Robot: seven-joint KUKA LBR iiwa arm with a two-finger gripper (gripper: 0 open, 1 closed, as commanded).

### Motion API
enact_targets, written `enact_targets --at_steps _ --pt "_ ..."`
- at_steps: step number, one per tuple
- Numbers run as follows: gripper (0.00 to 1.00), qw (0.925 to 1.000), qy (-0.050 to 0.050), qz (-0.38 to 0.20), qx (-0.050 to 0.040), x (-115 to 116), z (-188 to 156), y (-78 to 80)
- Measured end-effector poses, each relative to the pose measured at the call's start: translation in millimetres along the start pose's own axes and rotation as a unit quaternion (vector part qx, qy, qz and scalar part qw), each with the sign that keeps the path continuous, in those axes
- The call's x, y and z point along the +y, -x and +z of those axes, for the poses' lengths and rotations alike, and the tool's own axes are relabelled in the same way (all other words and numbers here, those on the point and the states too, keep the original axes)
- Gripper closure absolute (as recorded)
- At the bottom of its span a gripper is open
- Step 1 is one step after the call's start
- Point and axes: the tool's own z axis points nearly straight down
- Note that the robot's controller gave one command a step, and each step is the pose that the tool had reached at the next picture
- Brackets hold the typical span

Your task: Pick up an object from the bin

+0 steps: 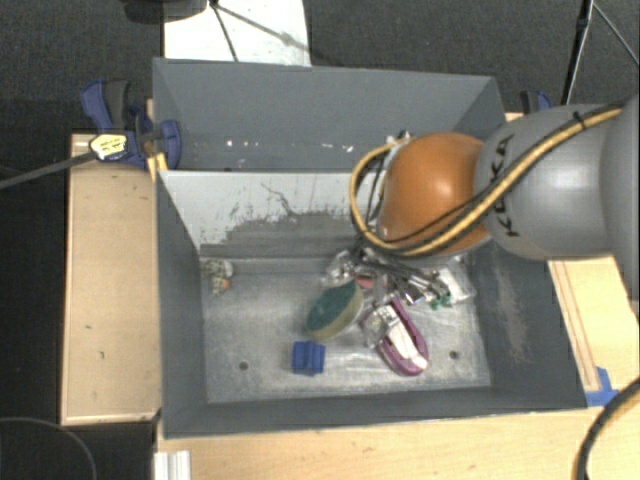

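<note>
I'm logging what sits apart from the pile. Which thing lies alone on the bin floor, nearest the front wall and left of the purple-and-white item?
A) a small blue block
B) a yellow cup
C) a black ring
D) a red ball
A: the small blue block lies by itself on the floor of the bin, in front of the green oval thing and apart from the heap under the arm.

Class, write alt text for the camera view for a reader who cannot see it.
The robot's hand hangs low in the middle of the grey bin, over a small heap with a dark green oval thing and a purple and white thing. A small blue block lies apart, nearer the front wall.
</note>
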Motion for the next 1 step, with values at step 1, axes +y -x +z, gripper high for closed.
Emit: enact_targets --at_steps 1 --pt "0.00 0.9986 -0.001 -0.054 -0.0022 3.0 31.6 26.6"
